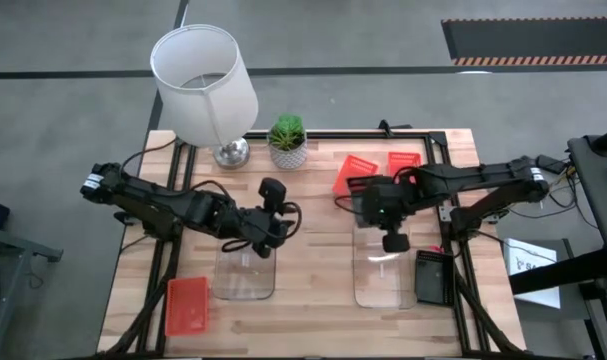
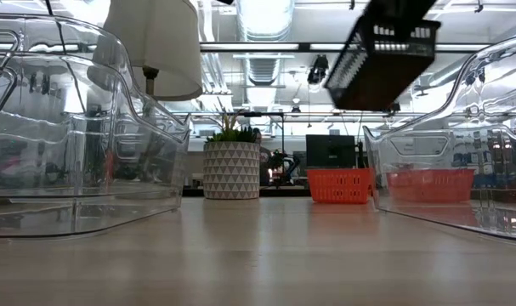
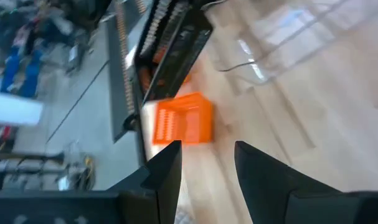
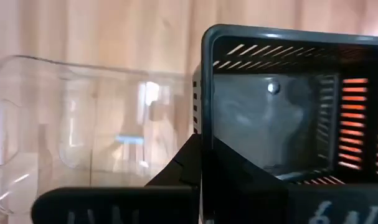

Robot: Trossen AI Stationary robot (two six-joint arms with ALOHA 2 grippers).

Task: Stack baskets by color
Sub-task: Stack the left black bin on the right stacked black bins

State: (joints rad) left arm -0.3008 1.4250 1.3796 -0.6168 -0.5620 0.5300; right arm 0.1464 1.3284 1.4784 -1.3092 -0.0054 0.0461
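Though lifted, black basket [image 2: 382, 53] shows cropped.

Orange baskets [image 1: 356, 172], black slotted basket [image 2: 383, 58], clear bins [image 1: 245, 275], white lampshade [image 1: 203, 82], white pot [image 2: 231, 170] with grey triangle pattern, pale wood-grain worktop [image 1: 318, 250]

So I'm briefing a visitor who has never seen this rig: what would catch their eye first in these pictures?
Probably the black basket hanging tilted in mid-air, gripped by the right end effector above the table's right half. Next, the big white lampshade at the far left edge beside the potted plant, and the orange baskets: two at the far side, one at the near left corner. The left end effector is open, holding nothing.
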